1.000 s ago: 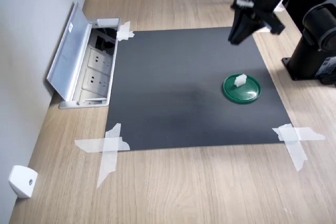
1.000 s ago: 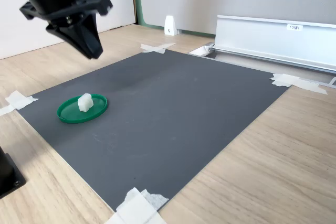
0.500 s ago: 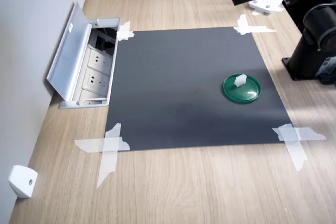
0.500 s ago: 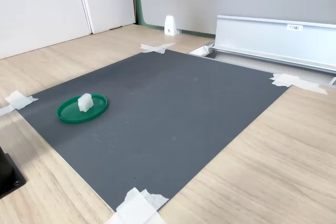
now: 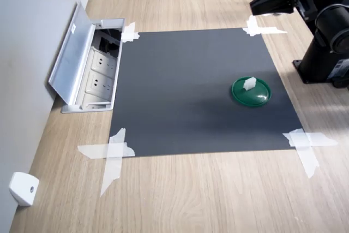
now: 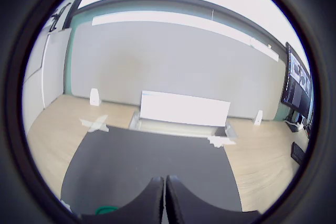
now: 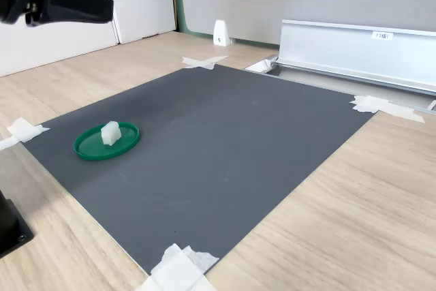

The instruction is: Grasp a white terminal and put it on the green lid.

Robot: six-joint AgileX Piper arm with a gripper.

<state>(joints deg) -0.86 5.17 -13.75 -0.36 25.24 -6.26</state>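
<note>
White terminal: the white terminal (image 5: pixel 250 84) (image 7: pixel 110 133) sits on the green lid, a little off its centre, toward the rim on the side away from the camera in the first exterior view.
Green lid: the green lid (image 5: pixel 259 98) (image 7: pixel 88 148) lies flat on the black mat (image 5: pixel 191 91) (image 7: pixel 225 141), near the mat's right edge in the first exterior view and near its left corner in the second exterior view.
Gripper: the gripper (image 6: pixel 164 195) (image 5: pixel 259 6) (image 7: pixel 102 10) hangs high above the desk, well apart from lid and terminal; in the wrist view its two fingers press together with nothing between them, so it is clenched and empty.
Mat: pinned at its corners with strips of white tape (image 5: pixel 112 151) (image 7: pixel 176 270).
Socket box: a socket box (image 5: pixel 90 69) with its lid up stands just beside the mat's left edge in the first exterior view.
Desk: a wooden desk (image 5: pixel 207 195), with a white plastic wedge (image 5: pixel 23 188) near its front left corner in the first exterior view.
</note>
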